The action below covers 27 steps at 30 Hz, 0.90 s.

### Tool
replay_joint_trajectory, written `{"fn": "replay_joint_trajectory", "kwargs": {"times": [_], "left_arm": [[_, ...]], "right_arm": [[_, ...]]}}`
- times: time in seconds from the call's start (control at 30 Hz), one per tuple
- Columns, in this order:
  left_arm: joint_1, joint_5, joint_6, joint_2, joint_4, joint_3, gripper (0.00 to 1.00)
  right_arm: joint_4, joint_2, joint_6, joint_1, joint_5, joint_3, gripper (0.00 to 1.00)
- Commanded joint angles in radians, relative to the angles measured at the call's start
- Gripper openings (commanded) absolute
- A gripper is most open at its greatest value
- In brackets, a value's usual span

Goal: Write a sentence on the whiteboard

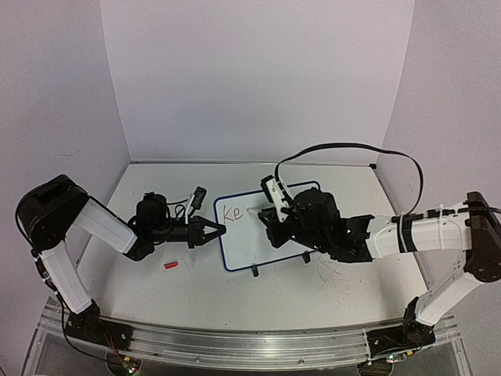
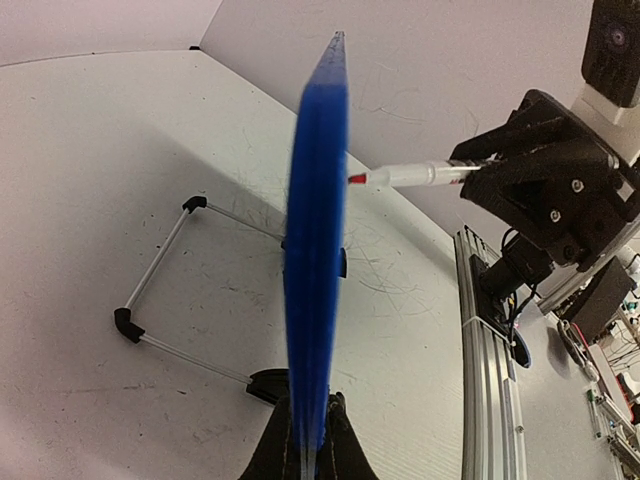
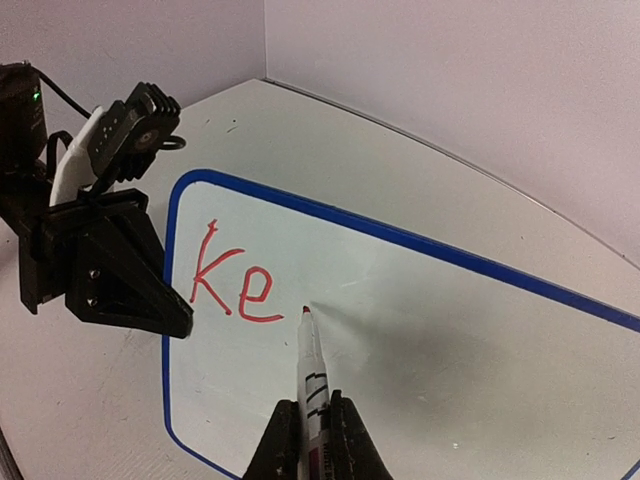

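Observation:
The whiteboard [image 1: 239,244] stands tilted in the middle of the table, its blue rim edge-on [image 2: 317,250] in the left wrist view. My left gripper [image 1: 218,229] [image 2: 310,442] is shut on its left rim. Of the sentence [image 3: 232,285] [image 1: 229,211], only the red letters "Ke" show, at the board's upper left. My right gripper [image 3: 313,405] [image 1: 268,216] is shut on a white marker [image 3: 316,372] [image 2: 410,176]. The marker's red tip [image 3: 305,312] sits at the board's surface just right of the "e".
A small red cap [image 1: 171,266] lies on the table in front of the left arm. The board's wire stand [image 2: 160,290] with black feet rests behind it. A metal rail [image 2: 490,330] runs along the table's near edge. Walls close in the back and both sides.

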<state>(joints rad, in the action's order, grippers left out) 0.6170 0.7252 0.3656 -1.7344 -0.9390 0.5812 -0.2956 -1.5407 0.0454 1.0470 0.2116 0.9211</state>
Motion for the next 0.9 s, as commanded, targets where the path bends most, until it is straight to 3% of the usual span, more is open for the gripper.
{"fn": "replay_joint_trajectory", "kwargs": {"times": [0.0,0.87], "left_arm": [[-0.003,-0.015,-0.021,0.029,0.035,0.017,0.0],[-0.003,-0.015,-0.03,0.029,0.047,0.025,0.0]], "right_arm": [[-0.028,-0.037,-0.008,0.001,-0.04,0.04,0.0],[-0.039,-0.043,0.021,0.001,0.063,0.028,0.0]]}}
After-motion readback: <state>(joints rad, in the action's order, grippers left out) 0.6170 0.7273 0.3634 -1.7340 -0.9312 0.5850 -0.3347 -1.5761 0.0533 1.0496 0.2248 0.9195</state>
